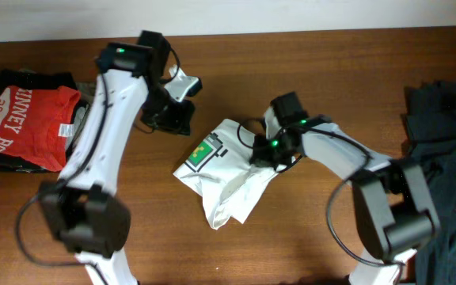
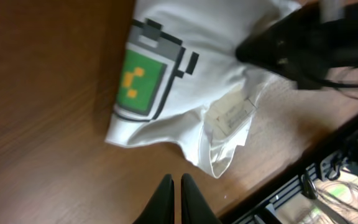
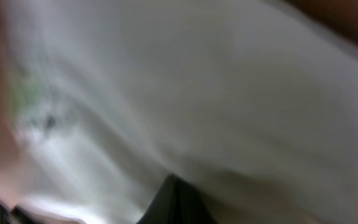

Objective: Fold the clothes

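The clothes [image 1: 224, 170] are a white shirt lying bunched in the middle of the wooden table, with the green-and-yellow patch [image 1: 203, 152] facing up at its left side. My right gripper [image 1: 264, 150] is down on the shirt's right edge. In the right wrist view its fingers [image 3: 176, 186] are shut and blurred white fabric gathers at their tips. My left gripper [image 1: 172, 119] hovers over bare wood just left of the shirt. The left wrist view shows that gripper [image 2: 176, 186] shut with nothing in it, and the patch [image 2: 138, 81] ahead of it.
A red shirt with white lettering [image 1: 26, 119] lies on a dark pile at the far left. Dark clothes [image 1: 450, 119] are heaped at the right edge. The table's edge, with cables [image 2: 328, 180] beyond it, runs close to the shirt in the left wrist view.
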{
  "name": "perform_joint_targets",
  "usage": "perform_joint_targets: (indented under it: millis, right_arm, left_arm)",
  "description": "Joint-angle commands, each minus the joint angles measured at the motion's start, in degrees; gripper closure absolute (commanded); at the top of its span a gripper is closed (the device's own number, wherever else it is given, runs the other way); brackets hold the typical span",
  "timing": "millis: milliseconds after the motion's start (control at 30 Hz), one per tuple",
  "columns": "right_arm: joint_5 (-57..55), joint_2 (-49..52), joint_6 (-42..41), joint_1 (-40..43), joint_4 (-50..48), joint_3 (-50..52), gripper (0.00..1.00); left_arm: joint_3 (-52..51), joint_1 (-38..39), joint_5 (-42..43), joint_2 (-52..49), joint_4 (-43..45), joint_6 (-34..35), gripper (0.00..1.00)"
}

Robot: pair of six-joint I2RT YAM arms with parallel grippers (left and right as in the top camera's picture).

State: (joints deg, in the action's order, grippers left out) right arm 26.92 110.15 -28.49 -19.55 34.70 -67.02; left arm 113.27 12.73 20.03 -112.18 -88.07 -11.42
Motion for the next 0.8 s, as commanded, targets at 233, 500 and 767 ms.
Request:
perform_joint_targets:
  millis: [233, 500, 767]
  right_arm:
    - [-21.31, -3.43, -21.07, 5.33, 18.25, 0.11, 0.96]
    - [-21.84, -20.70, -16.87, 5.33, 19.65, 0.11, 0.90]
    - [-21.81, -21.09, -14.78, 5.33, 21.27, 0.11, 0.92]
  left_arm:
    - [-4.33, 1.09, -0.09, 5.55, -5.09, 2.73, 0.28]
    - [-42.01, 10.23, 18.25, 5.55, 28.13, 21.64, 0.28]
    - [-54.16, 12.41, 17.07, 5.03, 59.74, 49.79, 0.01]
